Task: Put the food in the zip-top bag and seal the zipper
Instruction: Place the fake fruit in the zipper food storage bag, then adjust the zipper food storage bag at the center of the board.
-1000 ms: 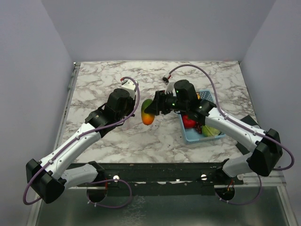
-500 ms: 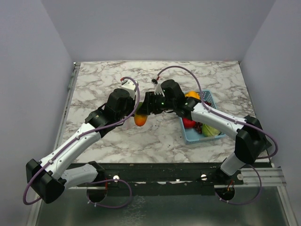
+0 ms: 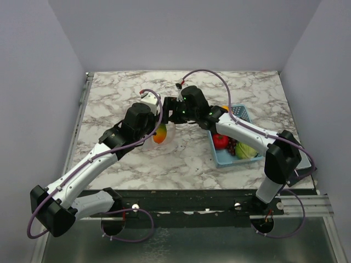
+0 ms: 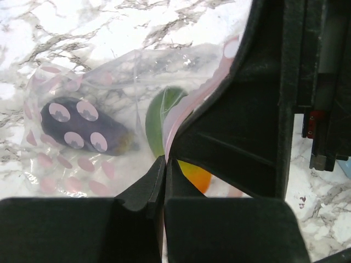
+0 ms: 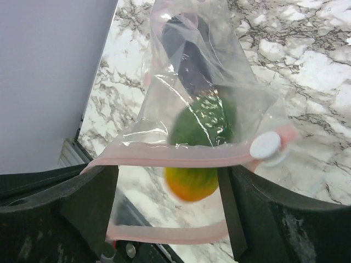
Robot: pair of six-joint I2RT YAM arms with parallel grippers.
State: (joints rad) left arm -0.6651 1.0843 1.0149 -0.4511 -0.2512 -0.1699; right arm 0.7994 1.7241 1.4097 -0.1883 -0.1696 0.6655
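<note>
My left gripper [image 4: 165,161] is shut on the pink zipper [image 4: 176,123] of the clear zip-top bag [image 4: 118,76] and holds its mouth up. In the bag lie a purple eggplant [image 4: 82,127] and a green-and-orange mango [image 5: 193,181], which sits at the bag's mouth, half past the zipper [image 5: 175,157]. My right gripper [image 5: 167,189] is open, its fingers wide on either side of the mango and not touching it. From above, both grippers, left [image 3: 158,119] and right [image 3: 169,109], meet over the bag with the mango [image 3: 159,135].
A light-blue basket [image 3: 220,158] stands right of the bag with a red piece [image 3: 220,141], dark grapes [image 3: 233,147] and a green piece [image 3: 247,150]. A white slider [image 5: 266,147] sits on the zipper's right end. The grey wall lies to the left.
My right gripper carried the mango a short way left into the bag's mouth and opened. The mango now sits in the bag. The left gripper has stayed put.
</note>
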